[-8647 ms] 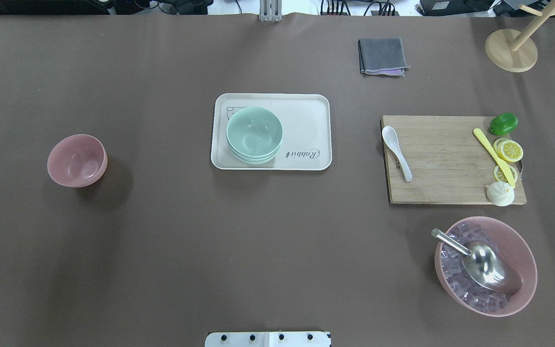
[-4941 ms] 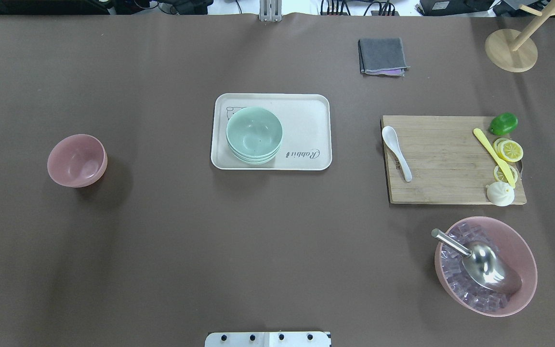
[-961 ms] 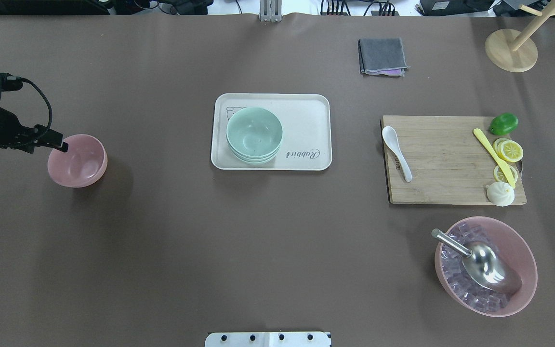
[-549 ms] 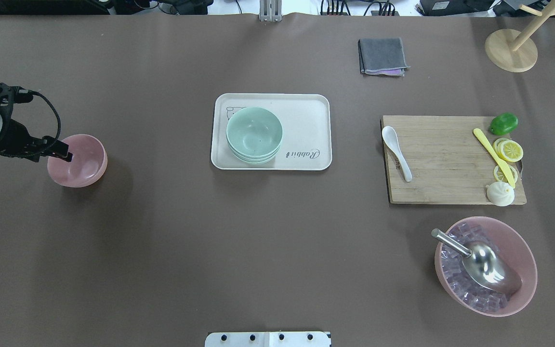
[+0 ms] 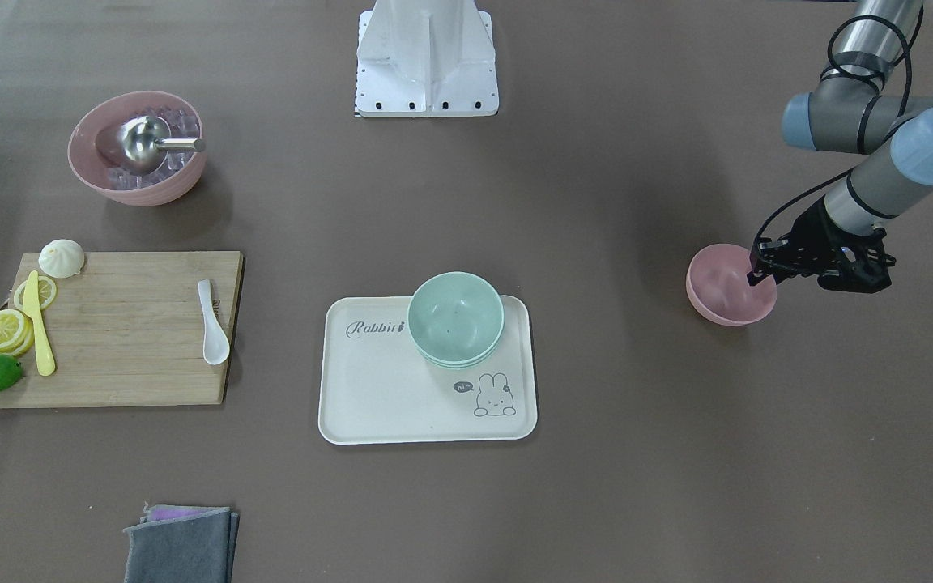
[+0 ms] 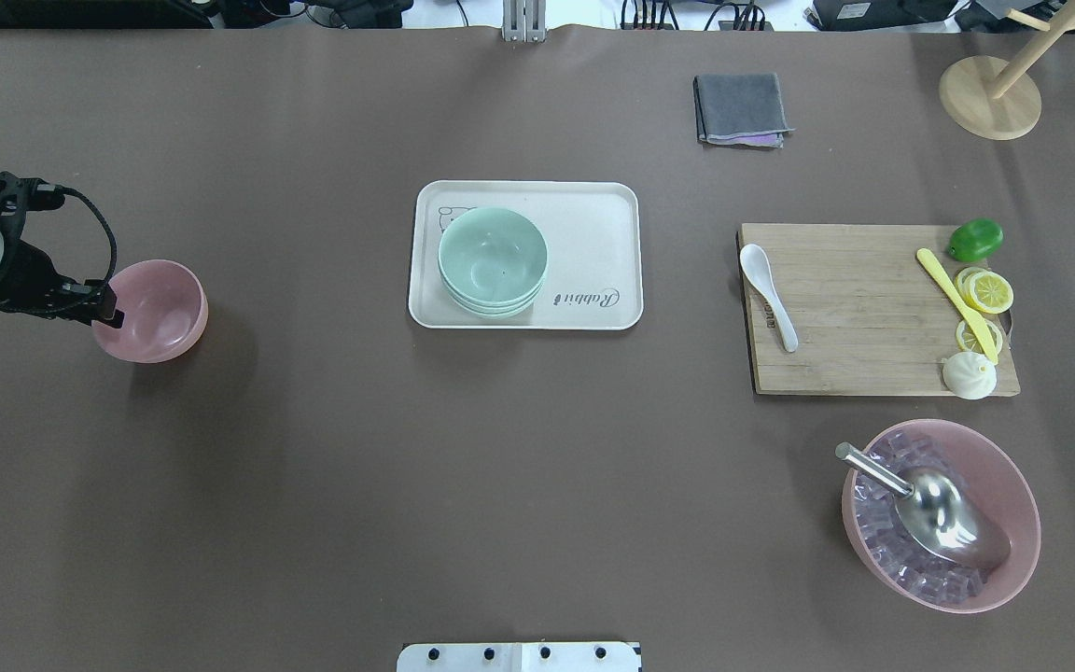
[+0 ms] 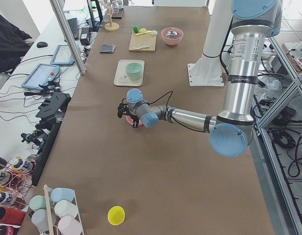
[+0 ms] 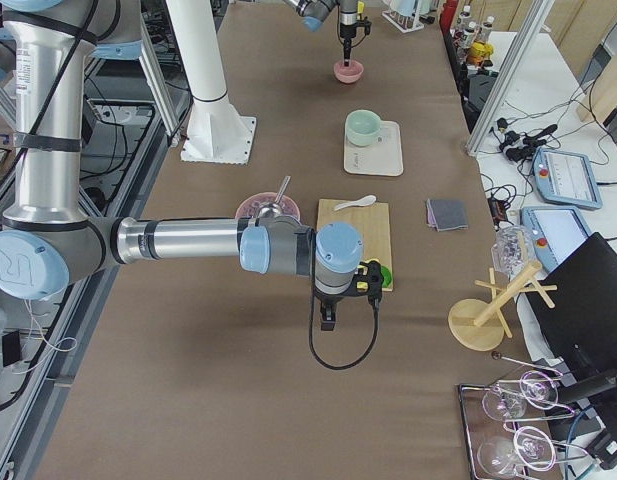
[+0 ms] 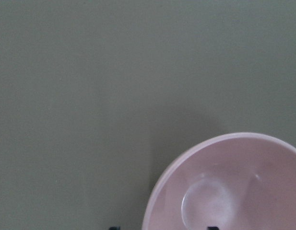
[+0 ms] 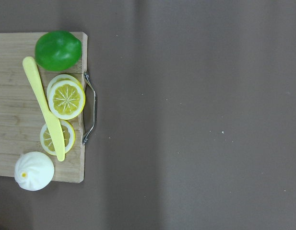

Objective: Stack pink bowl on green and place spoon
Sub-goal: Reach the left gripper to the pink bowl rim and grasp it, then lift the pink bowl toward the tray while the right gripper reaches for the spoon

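The small pink bowl [image 6: 160,313] stands alone on the table's left side and also shows in the front view [image 5: 726,287]. My left gripper [image 6: 111,315] is at its left rim. In the left wrist view the bowl [image 9: 234,191] fills the lower right, and the two fingertips [image 9: 112,227] sit apart, one outside the rim and one inside, so the gripper is open. The mint-green bowl stack [image 6: 493,259] sits on the white tray [image 6: 593,233]. The white spoon [image 6: 768,294] lies on the cutting board [image 6: 855,308]. My right gripper [image 8: 328,322] hangs beyond the board's lime end; I cannot tell its state.
On the board's right end are a lime [image 6: 974,239], lemon slices, a yellow knife [image 6: 957,303] and a white bun. A larger pink bowl [image 6: 1013,485] with a metal scoop and clear cubes is at the near right. A grey cloth [image 6: 741,108] and a wooden stand [image 6: 990,98] are at the back.
My left arm came in from the left and brought its gripper down to the pink bowl's left rim, shifting slightly nearer over the last second. Bowls and spoon have not moved.
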`<act>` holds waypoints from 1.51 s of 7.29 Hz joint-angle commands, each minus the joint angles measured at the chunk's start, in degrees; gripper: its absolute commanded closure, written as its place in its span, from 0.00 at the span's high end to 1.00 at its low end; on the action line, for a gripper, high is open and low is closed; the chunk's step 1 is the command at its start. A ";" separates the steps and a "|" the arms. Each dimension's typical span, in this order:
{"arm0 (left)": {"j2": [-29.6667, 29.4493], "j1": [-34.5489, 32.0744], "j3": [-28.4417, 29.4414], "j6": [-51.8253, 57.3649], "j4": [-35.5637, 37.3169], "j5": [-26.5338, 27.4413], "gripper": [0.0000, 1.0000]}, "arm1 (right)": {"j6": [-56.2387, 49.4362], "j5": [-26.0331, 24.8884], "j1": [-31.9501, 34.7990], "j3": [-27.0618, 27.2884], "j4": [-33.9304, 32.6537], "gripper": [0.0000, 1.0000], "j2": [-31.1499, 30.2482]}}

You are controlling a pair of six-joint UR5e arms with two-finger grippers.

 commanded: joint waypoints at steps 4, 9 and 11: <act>-2.06 -7.26 -4.30 -3.56 4.71 -13.40 0.00 | 0.09 0.12 -2.84 1.17 -0.08 1.00 2.10; -13.49 -6.76 -6.70 -17.73 12.21 -13.08 0.00 | 13.58 -0.32 -18.82 5.15 0.44 1.00 15.25; -17.17 -5.28 -6.52 -22.38 13.00 -12.81 0.00 | 23.48 -6.76 -26.02 6.45 1.23 1.00 21.68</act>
